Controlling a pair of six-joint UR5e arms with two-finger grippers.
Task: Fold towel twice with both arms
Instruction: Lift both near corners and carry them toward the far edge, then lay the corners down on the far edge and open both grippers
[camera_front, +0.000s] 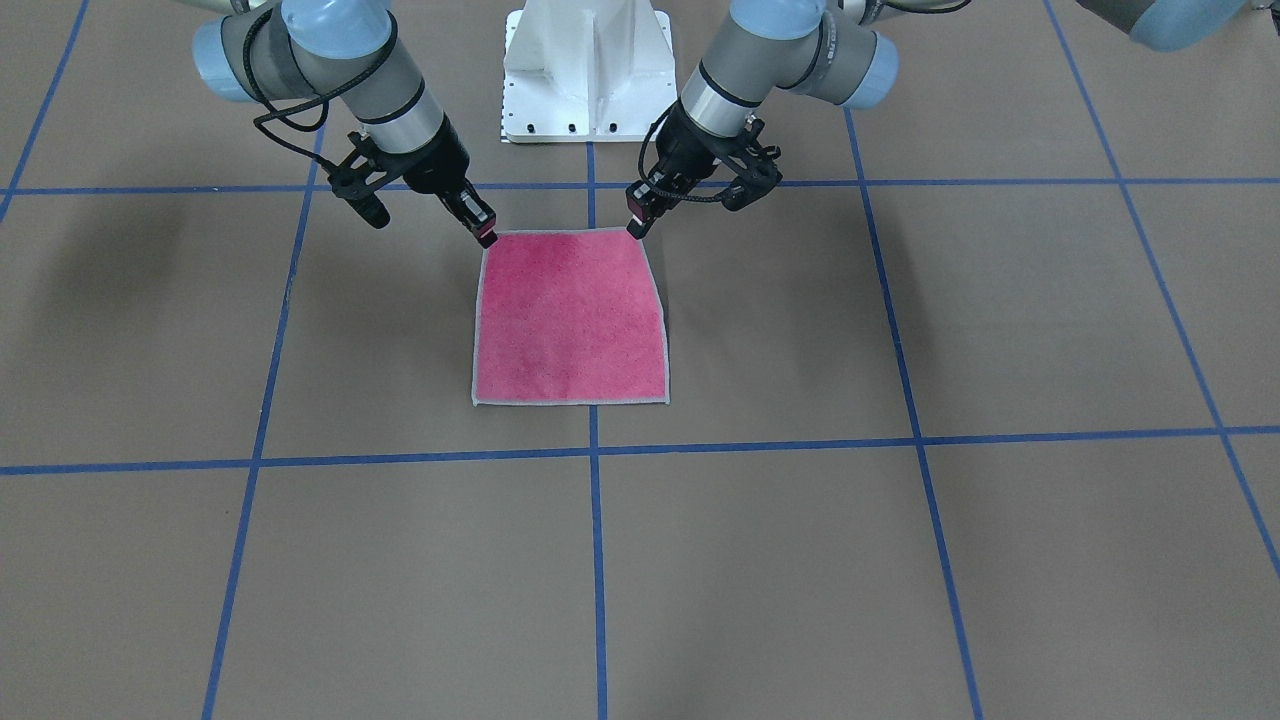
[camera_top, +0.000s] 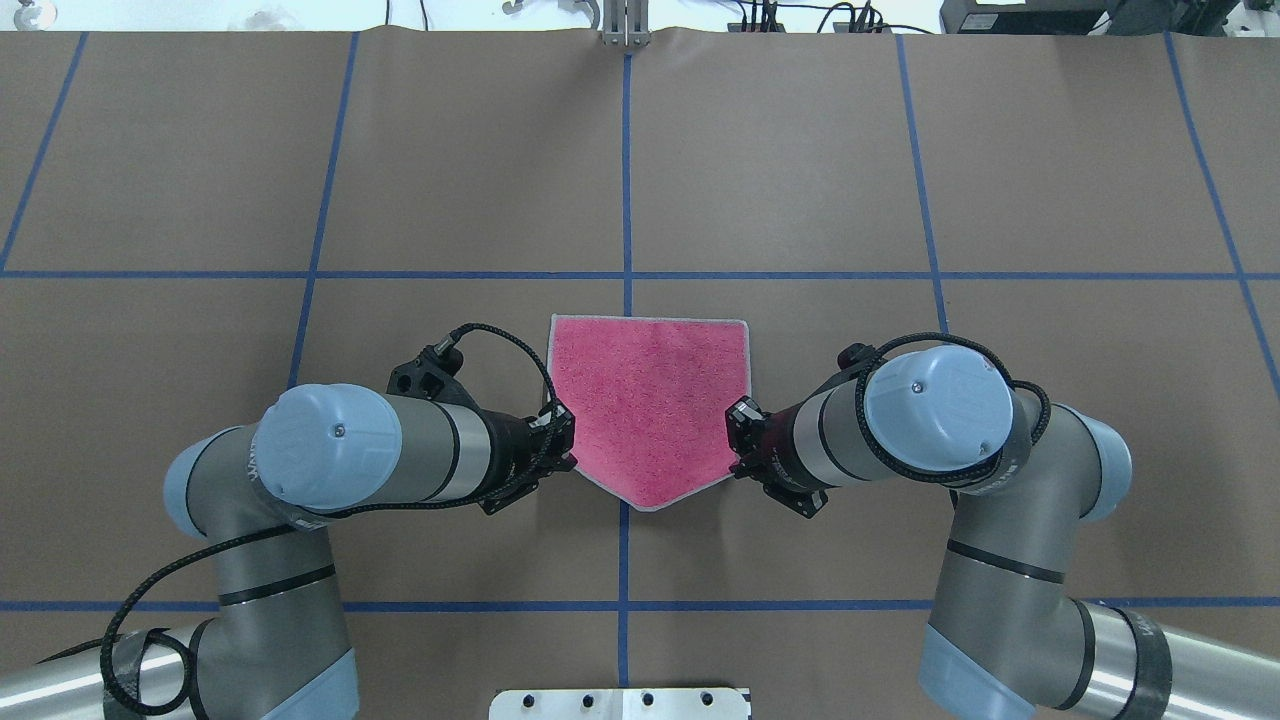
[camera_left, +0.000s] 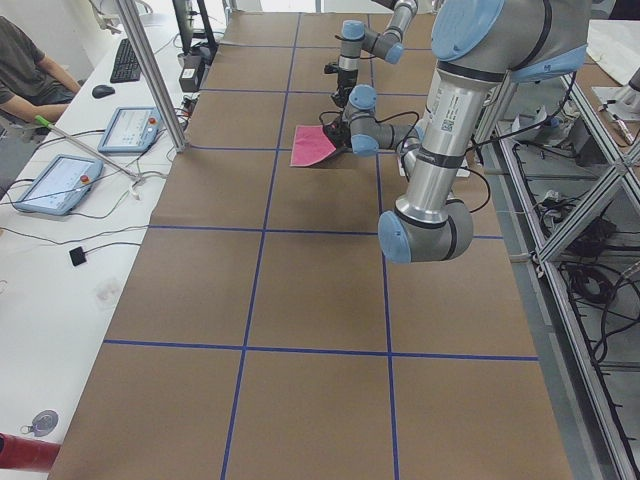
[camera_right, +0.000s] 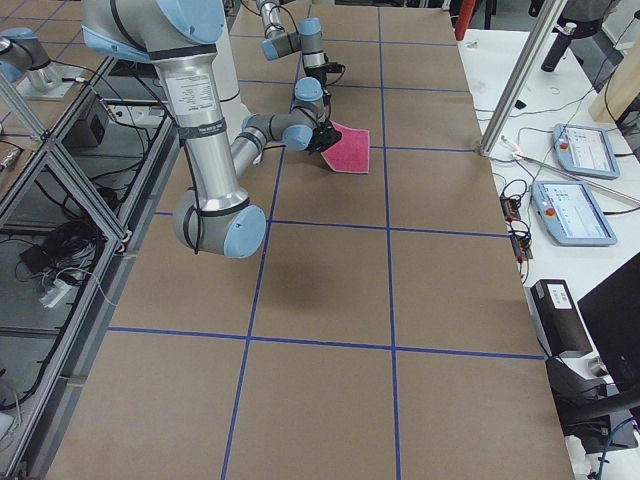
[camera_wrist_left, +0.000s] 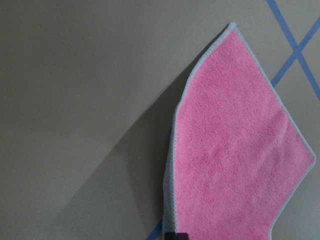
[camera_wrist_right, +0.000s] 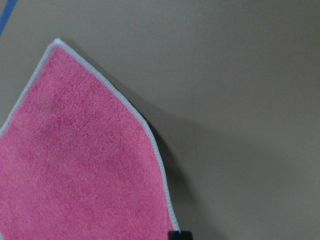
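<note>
The pink towel (camera_top: 650, 400) lies with its far edge flat on the brown table and its near half raised. My left gripper (camera_top: 565, 440) is shut on its near left corner, and my right gripper (camera_top: 738, 440) is shut on its near right corner. The near edge sags to a point between them. In the front-facing view the left gripper (camera_front: 637, 225) and the right gripper (camera_front: 485, 235) pinch the towel's (camera_front: 570, 315) top corners. The left wrist view shows the towel (camera_wrist_left: 235, 150) hanging over its shadow. The right wrist view shows the towel (camera_wrist_right: 85, 165) the same way. The grey face is hidden.
The white pedestal base (camera_front: 588, 70) stands at the robot's side of the table. Blue tape lines (camera_top: 627, 180) cross the brown table. A side desk with tablets (camera_left: 50, 182) and a seated person (camera_left: 25, 70) borders the far side.
</note>
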